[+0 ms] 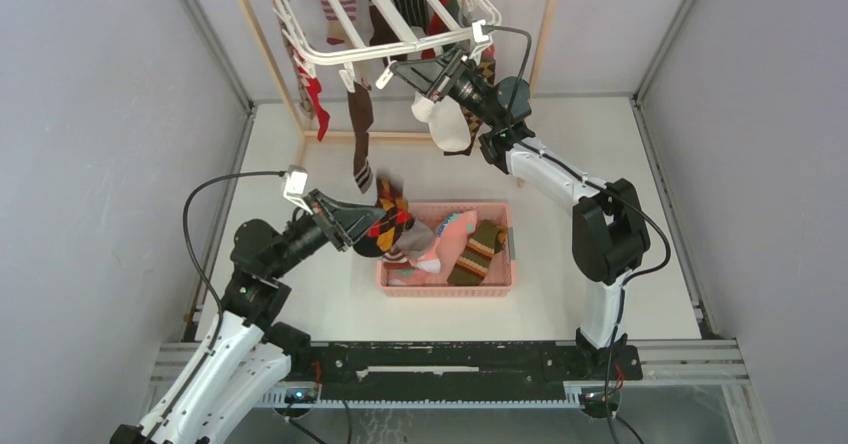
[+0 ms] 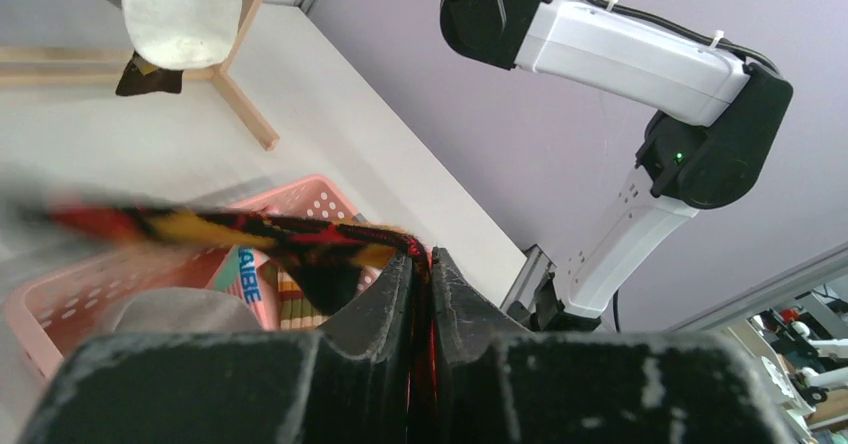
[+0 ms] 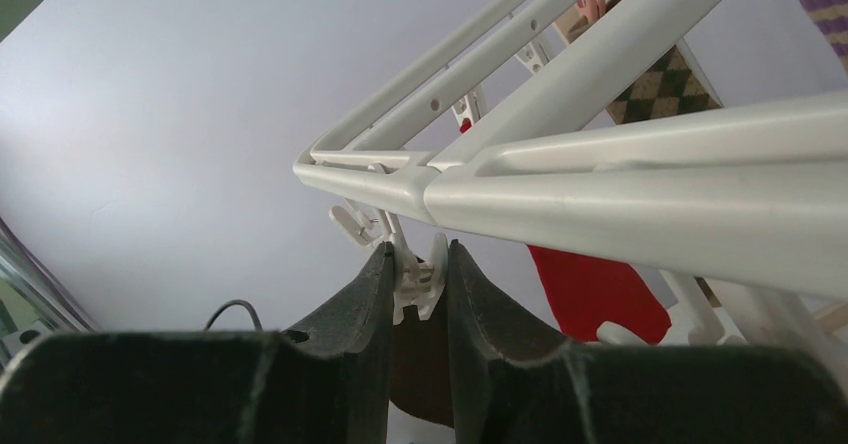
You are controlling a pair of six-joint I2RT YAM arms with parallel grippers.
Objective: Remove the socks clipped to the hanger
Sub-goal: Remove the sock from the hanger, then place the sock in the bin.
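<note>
A white table (image 1: 660, 154) is seen from above, and a light wooden rack (image 1: 262, 44) is stood at its 12 o'clock edge. The hanger (image 1: 400, 46), a white frame with crossbars, is hung on that rack above the far end of the table. Several socks (image 1: 360, 124) are clipped beneath it: a red one at its 9 o'clock side, a dark brown one just beside that, and striped ones farther back. A pink basket (image 1: 450, 290) is set near the middle of the table, toward 6 o'clock from the hanger. A pink sock, a green striped sock and a grey one are laid in it.

The left hand (image 1: 355, 232) is held above the basket's 9 o'clock rim. It is closed on a brown argyle sock (image 1: 392, 226), which is hung in the air from the fingers, well apart from the hanger. In the left wrist view the sock's edge is pinched between tightly pressed fingers (image 2: 390, 294).

The right hand (image 1: 440, 72) is raised with its fingers at the middle of the hanger's near bar. In the right wrist view it is closed on a small white clip (image 3: 415, 282) just under the bar. A white sock (image 1: 450, 124) is hung below this hand with dark fabric behind it. Which of the two is held by that clip cannot be told with certainty.
</note>
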